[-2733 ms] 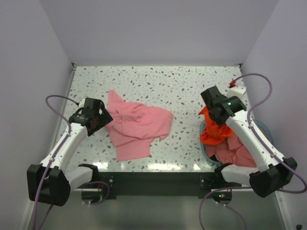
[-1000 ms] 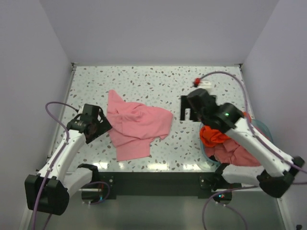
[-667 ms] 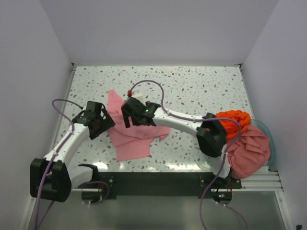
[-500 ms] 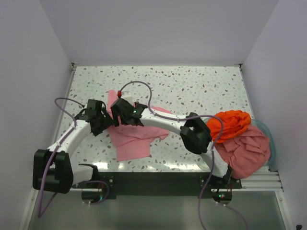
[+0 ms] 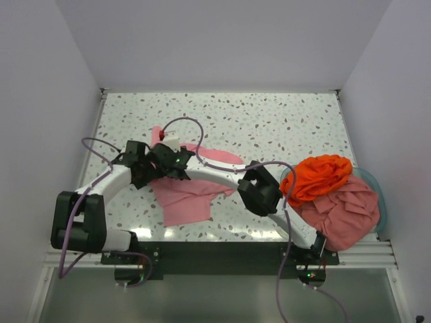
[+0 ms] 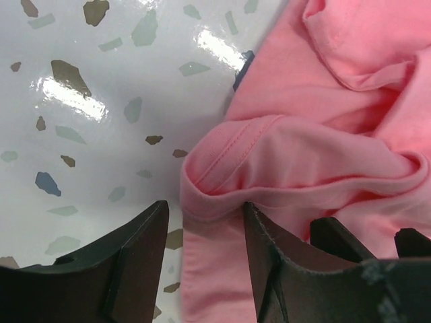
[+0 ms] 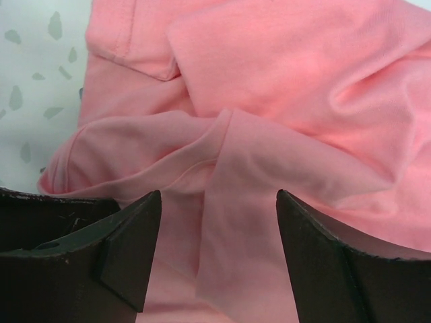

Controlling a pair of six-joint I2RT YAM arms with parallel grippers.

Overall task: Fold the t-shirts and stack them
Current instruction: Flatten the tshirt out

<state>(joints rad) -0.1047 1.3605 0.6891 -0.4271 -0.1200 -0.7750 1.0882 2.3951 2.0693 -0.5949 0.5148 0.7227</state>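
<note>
The light pink t-shirt [image 5: 192, 192] lies crumpled on the left half of the speckled table [image 5: 269, 121]. At its left edge my left gripper [image 5: 143, 173] stands open. In the left wrist view its jaws straddle a rolled hem fold of the pink t-shirt [image 6: 316, 121], with the left gripper [image 6: 205, 208] low over the cloth. Just to its right, my right gripper [image 5: 167, 161] is open above the same shirt's upper left part. In the right wrist view the right gripper [image 7: 219, 195] spans a crease of the pink t-shirt [image 7: 289, 87].
The orange-red t-shirt [image 5: 320, 178] sits on top of the salmon-pink t-shirt [image 5: 343, 215], heaped in the teal basket [image 5: 374, 183] at the right edge. My right arm [image 5: 259, 188] stretches across the table from the near right to the pink shirt.
The right arm swung from the basket across the table to the pink shirt's left side. The left gripper edged onto the shirt's hem. The left jaws have narrowed and the right jaws have opened.
</note>
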